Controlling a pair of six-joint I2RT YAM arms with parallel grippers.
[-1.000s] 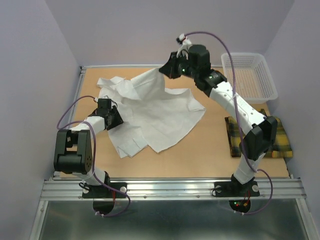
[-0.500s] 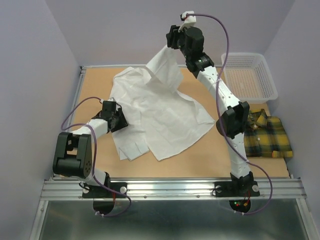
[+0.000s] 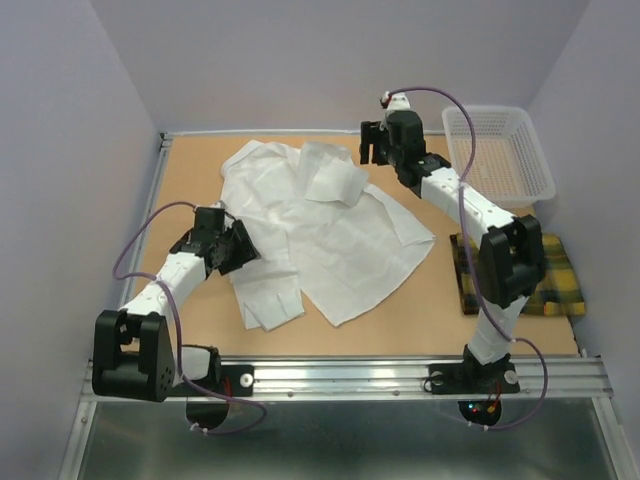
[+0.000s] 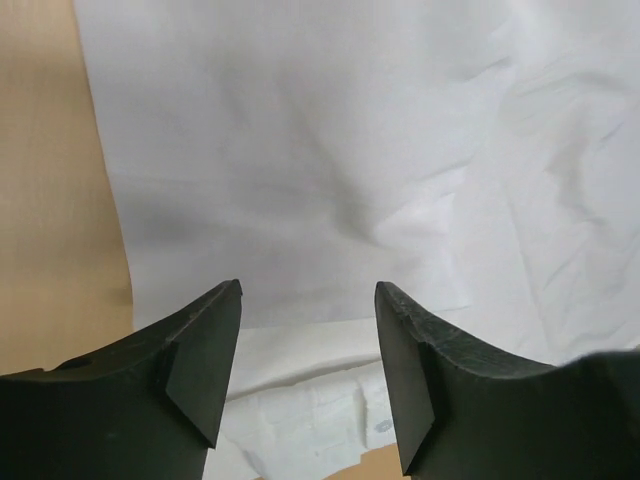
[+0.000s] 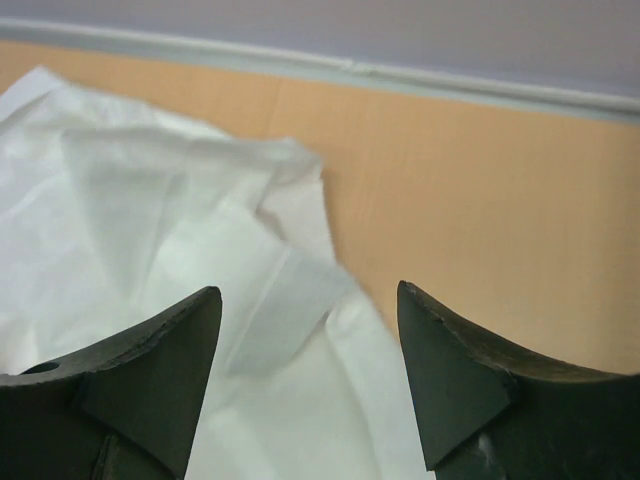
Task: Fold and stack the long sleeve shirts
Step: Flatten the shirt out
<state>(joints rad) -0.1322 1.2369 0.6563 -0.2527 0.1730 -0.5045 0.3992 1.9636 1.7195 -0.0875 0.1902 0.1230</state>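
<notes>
Nearest me, the left hand sits low at the white shirt's left edge. From overhead I can't read its fingers, but its wrist camera shows them spread, with only cloth beneath and nothing pinched. Out right, the plaid shirt lies on the desk, partly hidden behind the right arm, and neither wrist camera catches it. The white shirt lies spread mid-desk, a flap turned over at its far end. Just beyond, the right hand hovers, spread and empty on its own camera. The basket sits at the far right.
</notes>
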